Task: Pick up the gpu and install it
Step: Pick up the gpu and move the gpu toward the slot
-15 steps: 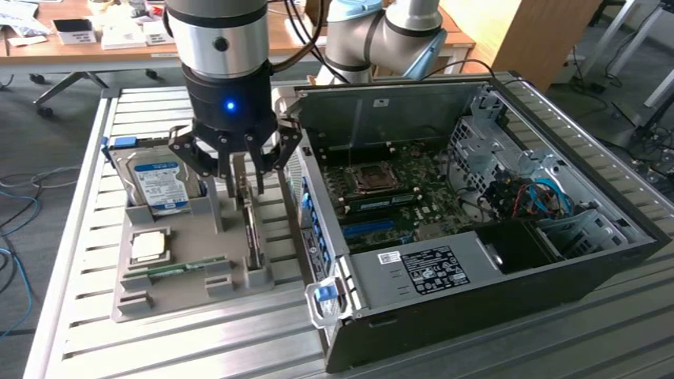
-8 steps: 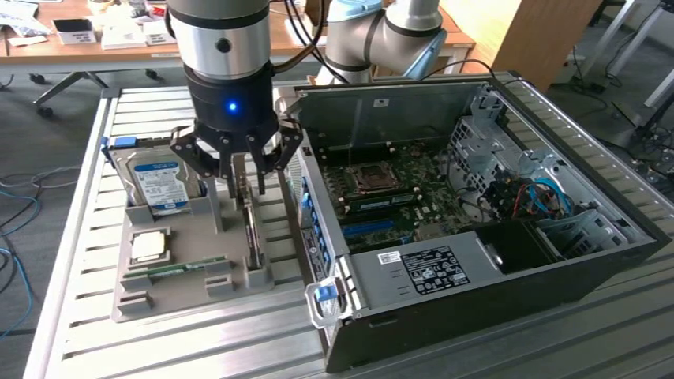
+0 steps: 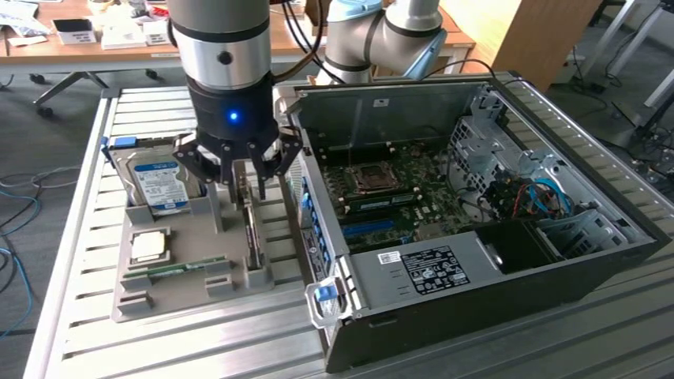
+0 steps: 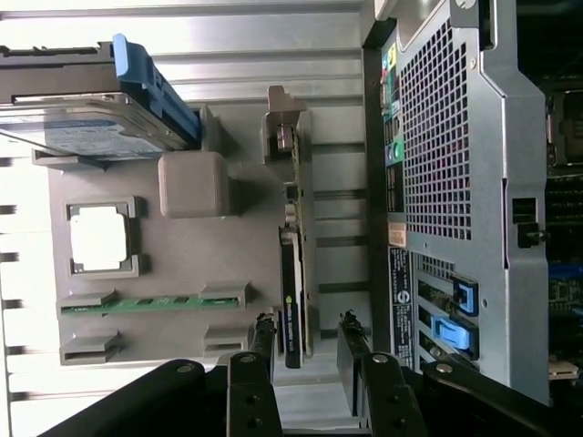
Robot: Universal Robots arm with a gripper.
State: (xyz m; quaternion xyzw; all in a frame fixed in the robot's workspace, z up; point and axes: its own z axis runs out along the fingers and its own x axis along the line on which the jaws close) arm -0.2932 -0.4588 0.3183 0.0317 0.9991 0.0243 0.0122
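Note:
The gpu stands on its edge in a slot of the grey parts tray, so I see it as a thin dark strip. In the wrist view the gpu runs lengthwise along the tray, close to the computer case. My gripper hangs just above the card, open and holding nothing. In the wrist view the gripper has one finger on each side of the card's near end, apart from it.
A hard drive with a blue-white label stands at the tray's far end, and a processor chip and memory stick lie beside it. The open computer case with its motherboard lies at the exterior view's right, close to the tray.

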